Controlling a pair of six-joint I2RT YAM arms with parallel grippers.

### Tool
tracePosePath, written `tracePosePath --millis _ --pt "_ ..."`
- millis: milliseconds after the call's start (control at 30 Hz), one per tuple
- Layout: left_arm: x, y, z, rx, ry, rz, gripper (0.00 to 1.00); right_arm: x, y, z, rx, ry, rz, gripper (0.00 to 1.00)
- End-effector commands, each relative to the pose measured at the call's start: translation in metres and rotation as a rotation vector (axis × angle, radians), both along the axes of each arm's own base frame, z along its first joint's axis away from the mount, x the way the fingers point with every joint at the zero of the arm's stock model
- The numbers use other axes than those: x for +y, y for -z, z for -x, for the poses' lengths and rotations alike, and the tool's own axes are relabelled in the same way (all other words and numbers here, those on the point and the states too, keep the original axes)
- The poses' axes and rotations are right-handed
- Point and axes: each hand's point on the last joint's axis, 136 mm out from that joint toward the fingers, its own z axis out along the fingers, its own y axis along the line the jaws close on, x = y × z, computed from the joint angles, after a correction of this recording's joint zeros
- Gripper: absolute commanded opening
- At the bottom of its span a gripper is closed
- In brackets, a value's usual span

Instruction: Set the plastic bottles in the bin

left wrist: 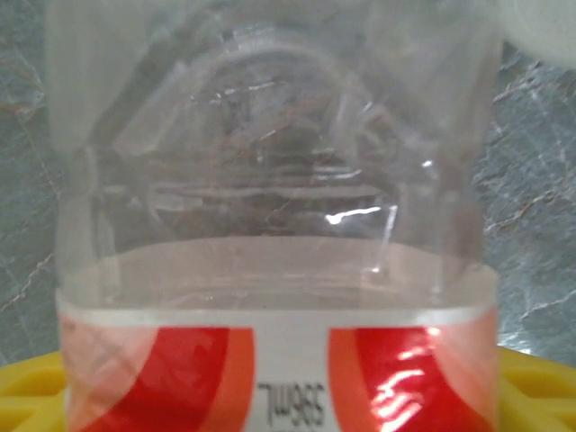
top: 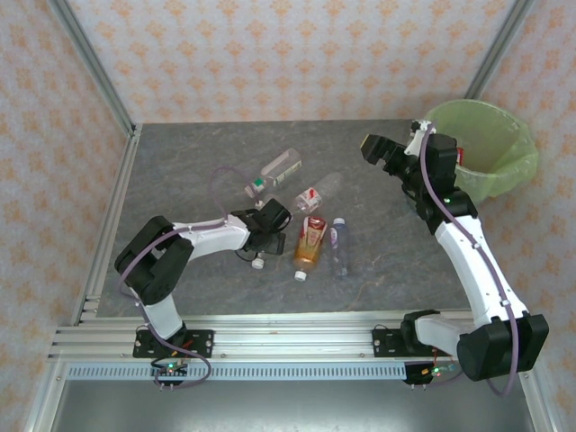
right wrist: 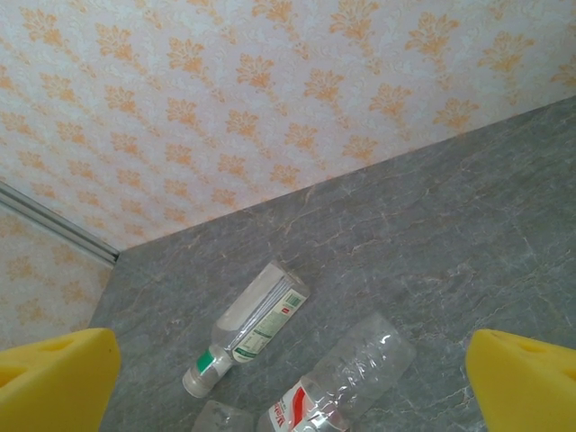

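Note:
A clear plastic bottle (left wrist: 270, 198) with a red-and-white label lies between the yellow fingers (left wrist: 27, 396) of my left gripper (left wrist: 279, 396), whose pads press its sides. From above, my left gripper (top: 263, 232) is low over that bottle, its white cap (top: 258, 264) pointing toward me. Three more bottles lie close by: a green-labelled one (top: 277, 171), a clear red-white one (top: 319, 192) and an amber one (top: 310, 245). The bin (top: 504, 157) with its lime-green bag stands at the far right. My right gripper (top: 382, 151) hangs open and empty beside the bin.
A small clear bottle (top: 339, 243) lies right of the amber one. The right wrist view looks down on the green-labelled bottle (right wrist: 247, 328) and the clear red-white one (right wrist: 346, 382). Patterned walls and metal posts close in the grey table (top: 198, 162).

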Motion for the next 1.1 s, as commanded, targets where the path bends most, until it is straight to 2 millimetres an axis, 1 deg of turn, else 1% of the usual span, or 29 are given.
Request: tracePosePath --millis 0,67,200,267,333,467,667,767,933,967,1067 --pt "-0.004 -0.006 -0.009 -0.035 -0.011 0.020 0.73 -0.002 0.000 0.003 -0.010 0.009 0.020 0.99" --pt "-0.004 -0.005 -0.009 -0.031 -0.009 0.017 0.69 -0.001 0.001 0.003 -0.007 0.008 0.019 0.99" --pt "-0.004 -0.006 -0.009 -0.037 -0.008 0.019 0.66 0.000 0.003 0.000 0.001 0.004 0.015 0.99" --pt "-0.005 -0.010 -0.010 -0.048 -0.001 0.024 0.62 0.000 0.005 -0.001 0.008 0.004 0.013 0.99" --pt "-0.005 -0.014 -0.010 -0.061 0.006 0.031 0.56 0.000 0.007 -0.002 0.012 0.004 0.013 0.99" --pt "-0.006 -0.022 -0.011 -0.079 0.021 0.045 0.50 0.001 0.010 -0.003 0.021 0.004 0.010 0.99" --pt "-0.006 -0.033 -0.010 -0.096 0.026 0.059 0.49 0.001 0.014 -0.005 0.030 0.005 0.013 0.99" --pt "-0.007 -0.043 -0.010 -0.119 0.031 0.079 0.50 0.002 0.018 -0.006 0.041 0.003 0.009 0.99" --pt "-0.015 -0.065 -0.012 -0.182 0.056 0.150 0.50 0.007 0.020 -0.005 0.058 -0.014 -0.026 0.99" --pt "-0.017 -0.069 -0.012 -0.195 0.062 0.158 0.50 0.008 0.028 -0.009 0.080 -0.015 -0.031 0.99" --pt "-0.023 -0.082 -0.013 -0.238 0.090 0.176 0.50 0.013 0.031 -0.009 0.088 -0.029 -0.065 0.99"
